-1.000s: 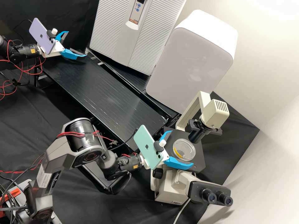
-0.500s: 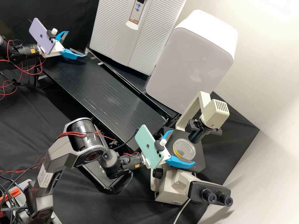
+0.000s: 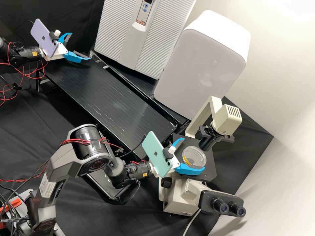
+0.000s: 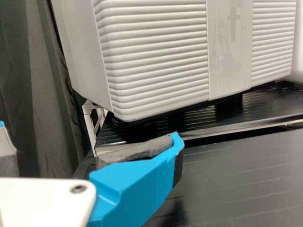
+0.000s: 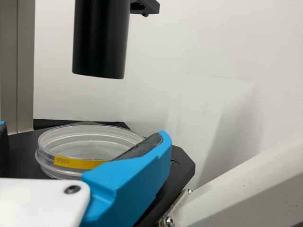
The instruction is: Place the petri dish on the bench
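Note:
In the high view, my right gripper point(image 3: 194, 154) stands open at the microscope, its two blue fingers on either side of the clear petri dish point(image 3: 198, 160). The round dish, with a yellow label on its side, lies flat on the black microscope stage point(image 3: 210, 170). In the right wrist view, one finger of my right gripper point(image 5: 83, 130) overlaps the dish point(image 5: 90, 144); a gap separates the other from it. My left gripper point(image 3: 80, 46) is open and empty over the far-left end of the black bench point(image 3: 108, 95); in the left wrist view, my left gripper point(image 4: 89, 130) faces the ribbed cabinet.
A ribbed white cabinet point(image 3: 131, 39) and a rounded white box point(image 3: 203, 65) stand behind the bench. The microscope's lamp head point(image 3: 226, 119) and black condenser tube point(image 5: 99, 38) rise above the stage; its eyepieces point(image 3: 226, 208) jut out at the lower right.
My right gripper has moved a little to the right, farther around the petri dish, and its fingers have drawn slightly closer together. The dish and my left gripper have kept still.

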You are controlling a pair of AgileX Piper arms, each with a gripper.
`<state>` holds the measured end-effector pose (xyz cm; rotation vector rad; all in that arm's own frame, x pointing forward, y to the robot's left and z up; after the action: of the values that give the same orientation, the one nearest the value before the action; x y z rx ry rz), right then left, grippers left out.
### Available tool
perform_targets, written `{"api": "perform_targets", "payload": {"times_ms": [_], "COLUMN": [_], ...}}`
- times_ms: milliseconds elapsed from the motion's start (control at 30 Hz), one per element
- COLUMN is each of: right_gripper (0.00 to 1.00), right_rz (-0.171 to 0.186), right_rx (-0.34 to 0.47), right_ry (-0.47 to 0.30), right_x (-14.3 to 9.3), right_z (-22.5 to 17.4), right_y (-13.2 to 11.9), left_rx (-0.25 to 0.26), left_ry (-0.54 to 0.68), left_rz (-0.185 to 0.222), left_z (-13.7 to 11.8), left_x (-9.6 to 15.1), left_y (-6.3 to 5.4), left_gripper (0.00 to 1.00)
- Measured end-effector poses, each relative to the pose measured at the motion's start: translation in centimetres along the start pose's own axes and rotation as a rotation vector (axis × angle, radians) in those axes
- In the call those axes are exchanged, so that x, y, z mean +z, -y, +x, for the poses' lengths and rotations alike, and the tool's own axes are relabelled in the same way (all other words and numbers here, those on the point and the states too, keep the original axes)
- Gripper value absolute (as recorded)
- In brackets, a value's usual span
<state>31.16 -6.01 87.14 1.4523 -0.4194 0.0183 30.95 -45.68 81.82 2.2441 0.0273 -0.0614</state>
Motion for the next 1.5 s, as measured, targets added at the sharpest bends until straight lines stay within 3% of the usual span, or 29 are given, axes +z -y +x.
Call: {"api": "perform_targets", "payload": {"times_ms": [1100,1367,1500], "right_gripper": [0.0,0.0,0.0], "right_rz": [-0.013,0.016,0.065], "right_rx": [-0.009,-0.027,-0.051], "right_ry": [-0.023,-0.041,-0.072], "right_x": [-0.1,-0.5,-1.1], "right_z": [-0.2,-1.4,-2.9], "right_y": [0.1,-0.2,-0.5], "left_rx": [0.0,0.0,0.0], "left_ry": [0.0,0.0,0.0], "left_rz": [0.0,0.0,0.0], "left_z": [0.0,0.0,0.0], "left_x": [0.0,0.0,0.0], "left_y": [0.0,0.0,0.0], "left_gripper": [1.0,1.0,1.0]}}
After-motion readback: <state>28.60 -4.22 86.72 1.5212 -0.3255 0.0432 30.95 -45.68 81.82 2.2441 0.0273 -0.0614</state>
